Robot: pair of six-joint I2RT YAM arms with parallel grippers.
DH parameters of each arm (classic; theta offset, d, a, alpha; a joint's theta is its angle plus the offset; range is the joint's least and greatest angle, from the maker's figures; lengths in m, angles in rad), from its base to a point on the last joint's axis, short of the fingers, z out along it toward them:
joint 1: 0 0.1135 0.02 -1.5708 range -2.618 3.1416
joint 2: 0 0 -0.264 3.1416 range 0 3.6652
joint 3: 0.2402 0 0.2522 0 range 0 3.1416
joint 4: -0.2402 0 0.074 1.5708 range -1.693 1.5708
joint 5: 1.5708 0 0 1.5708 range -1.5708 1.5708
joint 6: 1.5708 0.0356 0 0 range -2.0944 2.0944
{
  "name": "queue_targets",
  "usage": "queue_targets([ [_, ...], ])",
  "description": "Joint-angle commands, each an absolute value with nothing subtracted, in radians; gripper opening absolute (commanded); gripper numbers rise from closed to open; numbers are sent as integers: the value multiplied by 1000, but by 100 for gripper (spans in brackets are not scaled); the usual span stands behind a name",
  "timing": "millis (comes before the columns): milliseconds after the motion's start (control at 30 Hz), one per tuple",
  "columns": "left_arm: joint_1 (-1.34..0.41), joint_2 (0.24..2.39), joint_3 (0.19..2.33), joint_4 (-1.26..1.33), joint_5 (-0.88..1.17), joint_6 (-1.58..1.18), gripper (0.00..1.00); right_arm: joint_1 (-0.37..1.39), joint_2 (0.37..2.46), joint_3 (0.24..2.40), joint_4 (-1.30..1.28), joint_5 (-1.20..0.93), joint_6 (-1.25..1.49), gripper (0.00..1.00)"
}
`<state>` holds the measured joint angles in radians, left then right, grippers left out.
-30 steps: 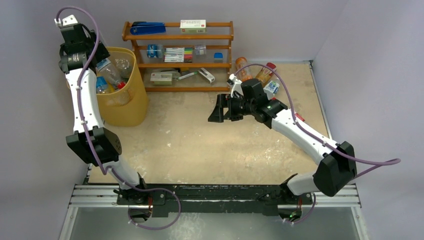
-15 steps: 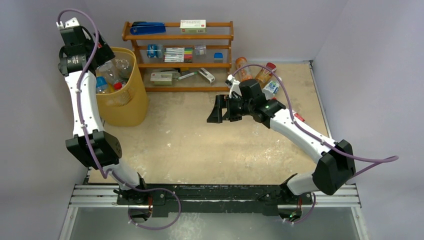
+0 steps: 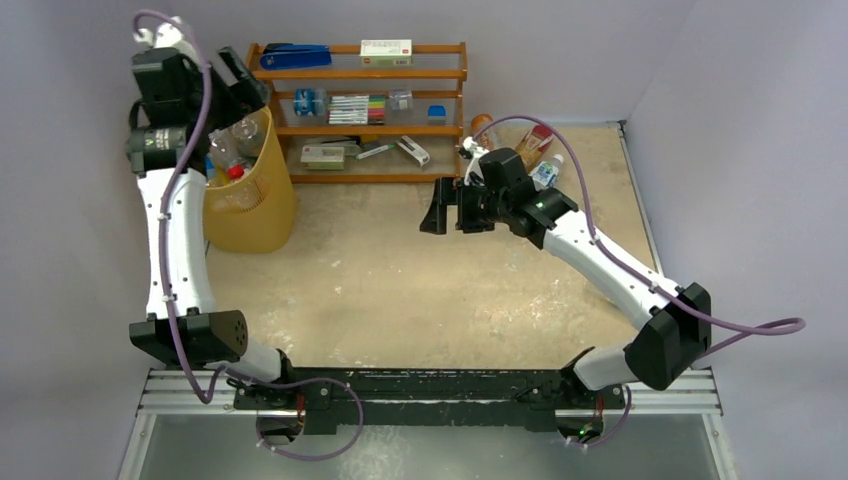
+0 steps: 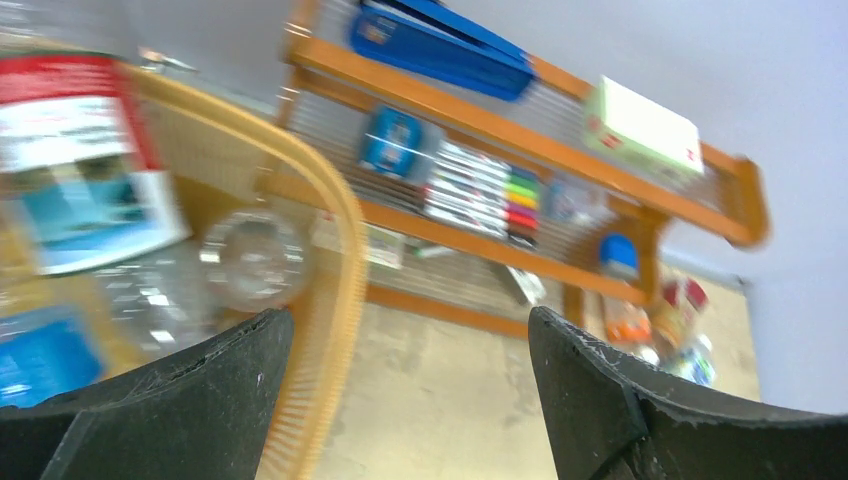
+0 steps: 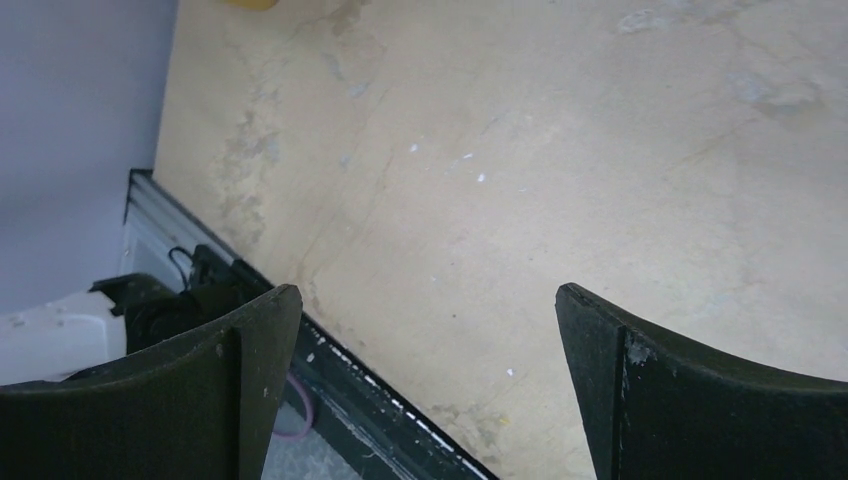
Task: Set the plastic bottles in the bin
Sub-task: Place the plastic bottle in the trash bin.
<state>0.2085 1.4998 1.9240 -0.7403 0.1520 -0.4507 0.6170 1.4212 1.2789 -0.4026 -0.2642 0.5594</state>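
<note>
The sandy surface [image 3: 420,290] is lying between grey walls and carrying everything. The wooden shelf rack [image 3: 365,74] is standing along its far edge, and the yellow mesh bin [image 3: 255,210] is standing just beside the rack's left post, at the far left. The left arm [image 3: 175,230] is reaching up along the left wall. The left end effector [image 3: 240,85] is hanging above the bin's far rim, its jaws standing wide with nothing between them. In the wrist view its black fingers [image 4: 200,390] are framing the bin's rim and the rack. The right arm [image 3: 600,265] is stretching from the near right toward the middle. The right end effector [image 3: 437,210] is hovering over bare surface, pointing left, with its jaws spread wide and gripping nothing. Several plastic bottles [image 3: 225,150] are lying inside the bin, among them a labelled bottle [image 4: 80,160] in red, white and blue. A few loose bottles [image 3: 535,145] are lying on the surface at the far right, just beside the rack's right post and behind the right wrist. A blue stapler [image 3: 295,55] is resting on the top shelf with a white box [image 3: 386,47] near it, and a row of coloured markers [image 3: 357,108] is sitting one shelf down.
</note>
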Motion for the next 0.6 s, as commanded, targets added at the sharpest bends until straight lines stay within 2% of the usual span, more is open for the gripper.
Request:
queue_targets([
  [0, 97, 1479, 1913, -718, 209, -446, 88, 610, 1399, 1343, -497, -99, 576, 100],
  [133, 32, 1455, 1863, -707, 234, -457, 88, 548, 1362, 1307, -526, -50, 598, 100],
  [333, -187, 1431, 1804, -701, 141, -456, 88, 295, 1267, 1176, -561, -15, 653, 100],
  [567, -385, 1415, 1640, -644, 82, -476, 89, 172, 1215, 1145, -685, 252, 736, 100],
])
